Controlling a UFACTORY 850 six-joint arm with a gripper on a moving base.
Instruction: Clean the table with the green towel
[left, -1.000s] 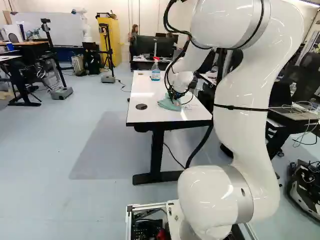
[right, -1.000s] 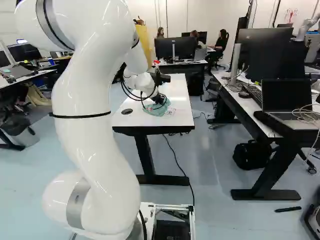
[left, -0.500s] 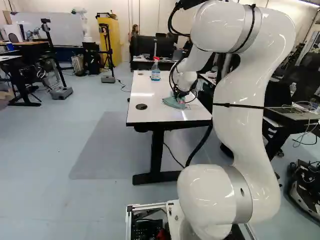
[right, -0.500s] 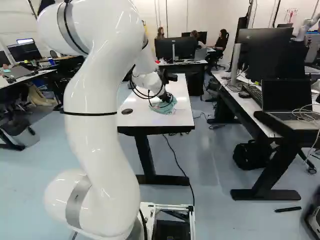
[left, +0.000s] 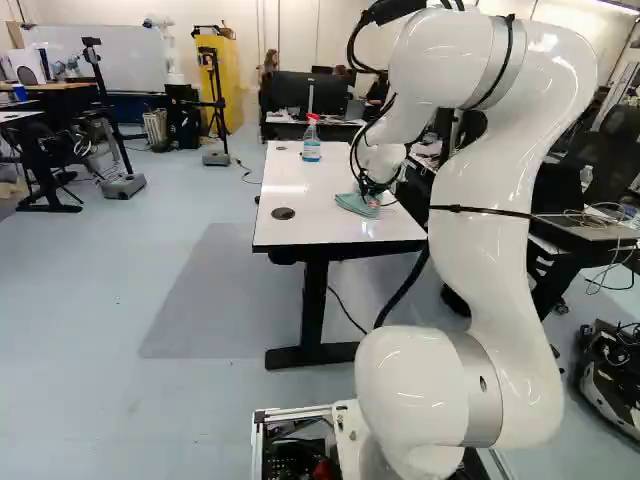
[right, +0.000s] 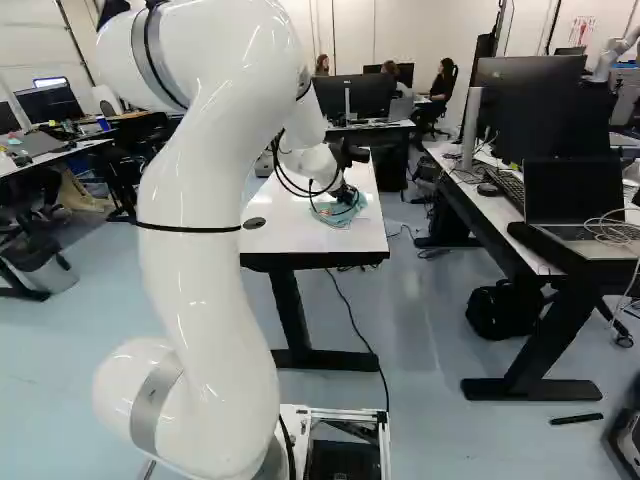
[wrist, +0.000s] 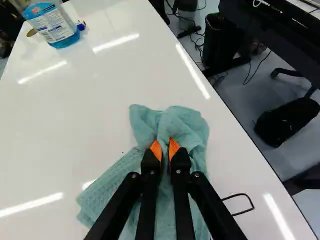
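Green towel (wrist: 182, 122), bunched at my tips, spread flatter toward 7 o'clock, lying on the white table (wrist: 100, 125) near its long edge. State of my gripper (left: 373, 196): jaws drawn close, a fold of the towel pinched between the orange pads (wrist: 155, 149). Clock set with 12 straight out past my fingertips. Spray bottle (wrist: 55, 30), blue liquid, standing well apart at 11, the only upright thing on the tabletop that way; a small blue-and-red thing (wrist: 81, 25) just beside it. Dark thin loop (wrist: 245, 195) near me at 4; drawn line or wire, cannot tell. Beyond the table edge, down on the floor: black bag (wrist: 287, 117) between 2 and 3, dark bin (wrist: 225, 40) at 1. Round dark disc (left: 283, 213) set in the tabletop, between 8 and 9 from the towel in the left base view. Bottle's top cut off in the wrist view; left base view gives it a red head. Right base view: my white arm (right: 210, 220) covers part of the tabletop, and the bottle does not show. Towel under my fingers mostly in view around them.
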